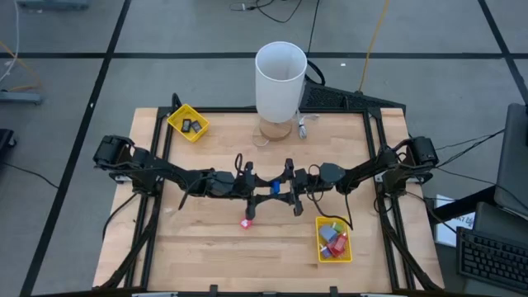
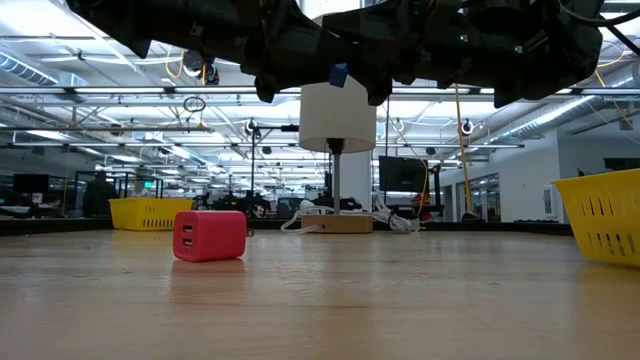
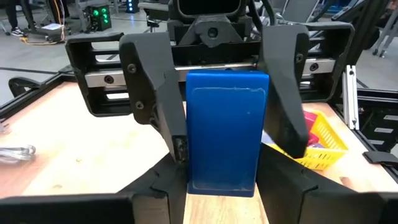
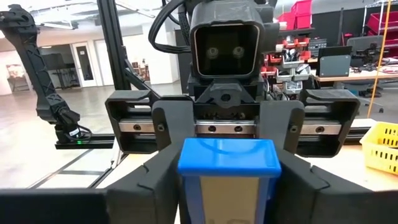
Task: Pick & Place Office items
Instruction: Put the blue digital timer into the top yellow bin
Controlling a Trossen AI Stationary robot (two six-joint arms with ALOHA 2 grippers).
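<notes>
Red and blocky, one office piece sits alone on the bare counter, nearest the low camera and just in front of where the arms meet. Above it, a blue piece hangs in the air over the middle of the counter, between the two tools, which face each other. The left tool pinches this blue piece by its sides. The right tool reaches it from the other side; whether it grips or stands loose cannot be told.

At the front right, a yellow tray holds a heap of red, blue, light blue and grey pieces. A second yellow tray at the back left holds two dark pieces. A tall white cylinder stands at the back centre.
</notes>
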